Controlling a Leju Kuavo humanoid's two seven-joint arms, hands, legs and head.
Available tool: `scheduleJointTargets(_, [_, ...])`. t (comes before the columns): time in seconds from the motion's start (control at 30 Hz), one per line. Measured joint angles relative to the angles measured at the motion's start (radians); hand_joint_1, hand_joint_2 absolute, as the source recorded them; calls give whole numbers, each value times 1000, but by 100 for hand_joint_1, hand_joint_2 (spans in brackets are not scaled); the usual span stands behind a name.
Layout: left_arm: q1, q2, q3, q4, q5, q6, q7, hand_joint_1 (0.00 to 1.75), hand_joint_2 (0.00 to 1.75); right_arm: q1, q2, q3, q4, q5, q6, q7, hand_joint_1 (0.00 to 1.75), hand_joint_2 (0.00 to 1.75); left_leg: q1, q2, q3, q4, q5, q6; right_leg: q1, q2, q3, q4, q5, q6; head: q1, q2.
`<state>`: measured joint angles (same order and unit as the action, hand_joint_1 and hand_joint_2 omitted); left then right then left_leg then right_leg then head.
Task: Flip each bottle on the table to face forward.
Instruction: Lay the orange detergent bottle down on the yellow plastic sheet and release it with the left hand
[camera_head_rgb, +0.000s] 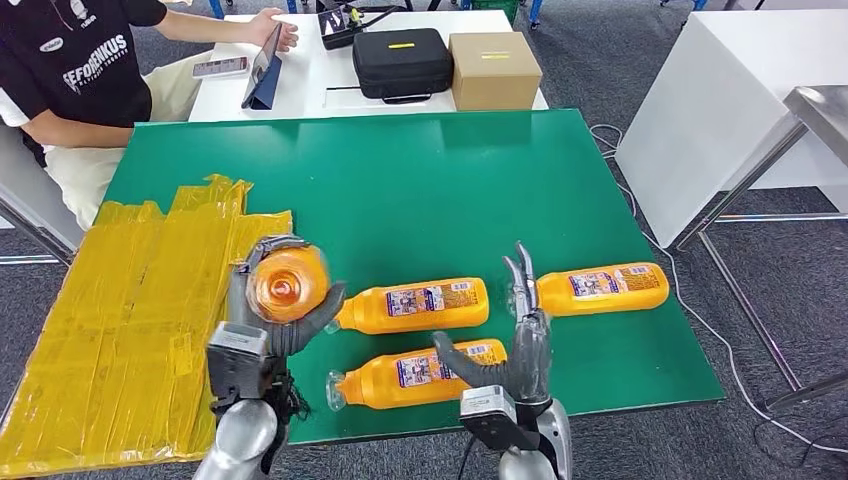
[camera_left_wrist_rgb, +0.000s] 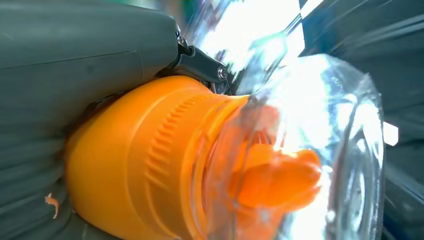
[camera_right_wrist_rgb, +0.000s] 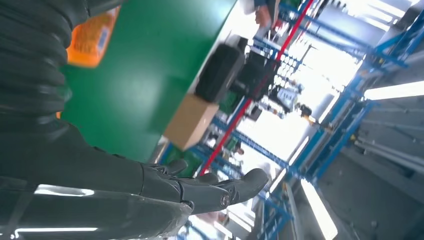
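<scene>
Now held bottle (camera_head_rgb: 288, 284) shows orange cap, apparently lifted by left hand (camera_head_rgb: 262, 325).

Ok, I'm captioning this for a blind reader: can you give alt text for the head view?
The robot's left hand holds an orange bottle lifted off a green table, where three more orange bottles lie on their sides. Its right hand hovers open among them; a seated person is behind.

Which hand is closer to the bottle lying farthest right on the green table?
Right. The right hand stands open just beside that bottle's cap end, while the left hand holds another bottle up across the table.
</scene>
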<state>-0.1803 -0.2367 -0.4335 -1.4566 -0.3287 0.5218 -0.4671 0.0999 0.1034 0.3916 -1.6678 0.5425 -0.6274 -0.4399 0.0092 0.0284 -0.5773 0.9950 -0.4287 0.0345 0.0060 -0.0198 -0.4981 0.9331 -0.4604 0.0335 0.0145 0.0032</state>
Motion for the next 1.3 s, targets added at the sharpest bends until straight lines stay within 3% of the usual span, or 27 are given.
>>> scheduleJointTargets(0.13, [-4, -1, -18, -27, -290, 119, 40, 175, 175, 12, 17, -61, -56, 59, 6, 22, 0, 175, 0, 0, 0, 0, 0, 0, 0, 0, 0, 0, 0, 0, 0, 0])
scheduleJointTargets(0.27, [-3, -4, -28, -35, -441, 156, 58, 175, 175, 23, 28, -100, -92, 75, 2, 24, 0, 175, 0, 0, 0, 0, 0, 0, 0, 0, 0, 0, 0, 0, 0, 0])
scheduleJointTargets(0.4, [3, -39, -3, -53, -840, 172, 66, 175, 175, 39, 44, -146, -129, 88, -3, 29, 0, 175, 0, 0, 0, 0, 0, 0, 0, 0, 0, 0, 0, 0, 0, 0])
scheduleJointTargets(0.57, [-2, -50, -8, -71, -1134, 173, 178, 175, 175, 68, 68, -208, -166, 89, -12, 25, 0, 175, -1, 0, 0, 0, 0, 0, -1, 0, 0, 0, 0, 0, 0, 0])
scheduleJointTargets(1.3, [-29, -40, -39, -67, -1180, 147, 233, 175, 175, 87, 85, -251, -194, 110, -21, 35, 0, 175, -1, 0, 0, 0, 0, 0, -1, 0, -7, 0, -1, -1, 0, 0])
